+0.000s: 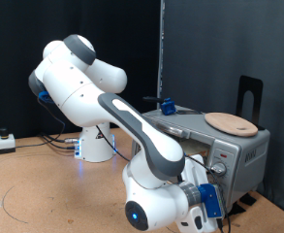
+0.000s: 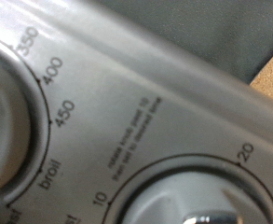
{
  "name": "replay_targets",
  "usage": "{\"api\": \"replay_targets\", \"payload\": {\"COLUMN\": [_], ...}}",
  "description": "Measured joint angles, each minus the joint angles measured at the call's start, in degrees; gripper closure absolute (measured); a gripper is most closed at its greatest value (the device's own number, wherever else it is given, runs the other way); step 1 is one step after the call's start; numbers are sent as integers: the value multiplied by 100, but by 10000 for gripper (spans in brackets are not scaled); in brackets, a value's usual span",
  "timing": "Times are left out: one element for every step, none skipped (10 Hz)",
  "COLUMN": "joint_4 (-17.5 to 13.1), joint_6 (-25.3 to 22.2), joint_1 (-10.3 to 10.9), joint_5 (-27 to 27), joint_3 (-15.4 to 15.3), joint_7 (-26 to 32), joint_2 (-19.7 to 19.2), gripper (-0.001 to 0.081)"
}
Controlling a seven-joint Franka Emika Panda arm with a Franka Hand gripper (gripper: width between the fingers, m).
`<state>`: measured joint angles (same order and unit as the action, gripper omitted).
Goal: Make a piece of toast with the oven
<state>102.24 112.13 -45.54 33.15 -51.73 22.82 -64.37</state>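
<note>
The oven point(image 1: 214, 138) is seen at the exterior view's right, a round wooden plate point(image 1: 231, 122) resting on its top. The tool point(image 1: 216, 173) is pressed against its knob panel point(image 2: 127, 112); finger spacing cannot be told. The toast is not visible.

The arm point(image 1: 132, 116) blocks most of the oven point(image 1: 234, 146) front, door partly seen. Claw tips are lost at the knobs. Up close, both dials point(image 2: 187, 201) run off the edge, lettering blurred.
</note>
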Motion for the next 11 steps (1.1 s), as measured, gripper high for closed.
{"api": "replay_targets", "payload": {"joint_4": [80,191,181,172,132,26,-129,-298,-437,-581,-715], "joint_6": [58,152,137,136,89,-46,-246,-423,-543,-672,-814], "joint_1": [-28,-78,-77,-77,-80,-98,-149,-221,-286,-347,-410], "joint_5": [101,207,184,182,180,129,43,-9,-40,-58,-74], "joint_3": [14,17,19,19,27,49,78,111,155,214,264], "joint_7": [-136,-258,-208,-151,-137,-136,-134,-140,-177,-227,-266], "joint_2": [24,63,61,57,55,55,56,57,61,67,69], "gripper": [-1,-1,-1,-1,-1,-1,-1,-1,-1,-1,-1]}}
